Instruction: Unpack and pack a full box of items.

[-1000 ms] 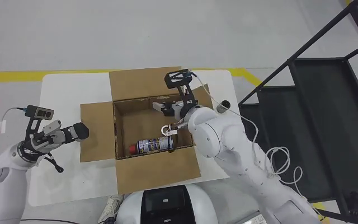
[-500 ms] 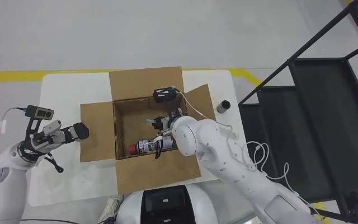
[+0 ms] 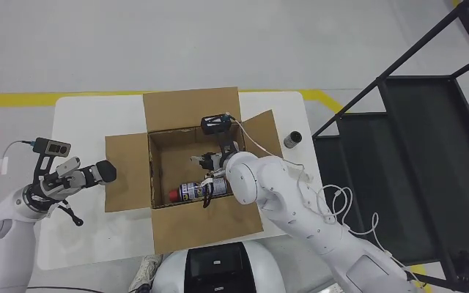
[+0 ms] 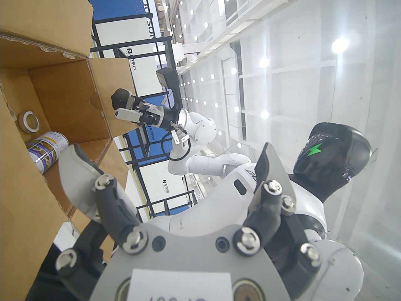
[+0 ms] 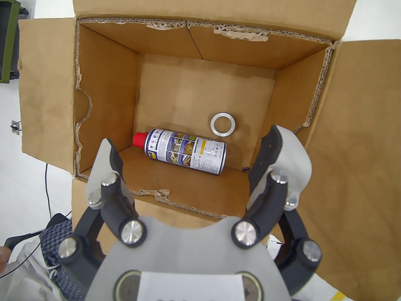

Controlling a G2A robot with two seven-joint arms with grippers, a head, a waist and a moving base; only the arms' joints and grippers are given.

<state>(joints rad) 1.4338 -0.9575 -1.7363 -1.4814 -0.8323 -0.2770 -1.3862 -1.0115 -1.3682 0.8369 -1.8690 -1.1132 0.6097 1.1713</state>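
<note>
1. We saw one open box (image 3: 192,108) on the table (image 3: 80,124), its four flaps spread.
2. Inside lay one spray can (image 5: 184,151) on its side, with one ring (image 5: 222,124) just beside it.
3. The right claw (image 5: 191,134) hung over the box, wide and empty.
4. The left claw (image 4: 169,151) stood beside the box, also wide and empty.
5. One small can (image 3: 294,138) stood on the table outside the box.

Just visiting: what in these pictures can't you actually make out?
Top view: the right arm covers the ring and one end of the spray can in the box.
Top view: the small dark object on the table is too small to identify.
Left wrist view: a box wall hides the can's red cap.
</note>
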